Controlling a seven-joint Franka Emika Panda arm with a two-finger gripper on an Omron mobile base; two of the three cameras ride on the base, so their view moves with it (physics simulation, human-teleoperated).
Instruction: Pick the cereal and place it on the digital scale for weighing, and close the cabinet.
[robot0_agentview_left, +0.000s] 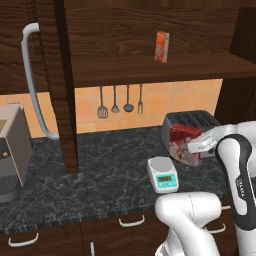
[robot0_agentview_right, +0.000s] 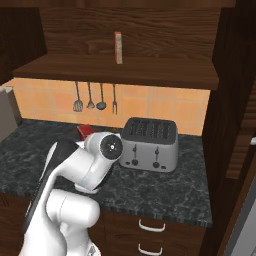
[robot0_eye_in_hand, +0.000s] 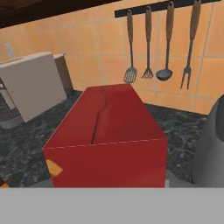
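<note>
Cereal (robot0_agentview_left: 182, 144) is out of the cabinet (robot0_agentview_left: 150, 35), clamped in the gripper (robot0_agentview_left: 196, 147) at right-centre, hanging in front of the toaster (robot0_agentview_left: 192, 120), digital scale (robot0_agentview_left: 163, 174) just below-left waiting, cabinet door (robot0_agentview_left: 45, 75) yet to close.

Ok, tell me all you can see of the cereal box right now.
The cereal is a small red cardboard box with a whitish-pink picture on its front. The gripper is shut on it and holds it above the counter, in front of the toaster and to the right of the scale.
</note>
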